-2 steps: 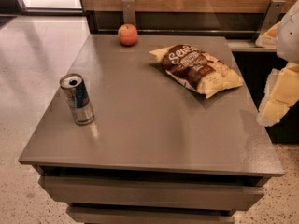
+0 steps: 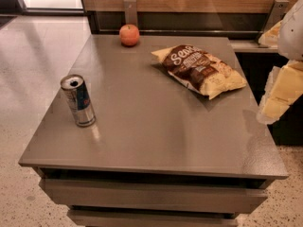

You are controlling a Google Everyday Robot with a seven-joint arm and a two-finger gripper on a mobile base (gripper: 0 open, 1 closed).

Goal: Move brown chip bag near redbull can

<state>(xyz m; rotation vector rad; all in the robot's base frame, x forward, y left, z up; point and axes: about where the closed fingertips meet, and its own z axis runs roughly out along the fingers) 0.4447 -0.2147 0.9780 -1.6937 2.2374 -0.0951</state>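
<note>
The brown chip bag [image 2: 199, 70] lies flat on the grey table [image 2: 156, 126], at the back right. It has a dark brown centre with white script and pale yellow ends. The redbull can [image 2: 78, 100] stands upright near the table's left edge, well apart from the bag. My gripper [image 2: 279, 93] shows as pale yellow and white parts at the right edge of the view. It is just off the table's right side, to the right of the bag and not touching it.
An orange-red apple [image 2: 129, 34] sits at the table's back edge, left of the bag. A wooden wall and a dark ledge [image 2: 189, 22] run behind the table. Speckled floor [image 2: 28, 79] lies to the left.
</note>
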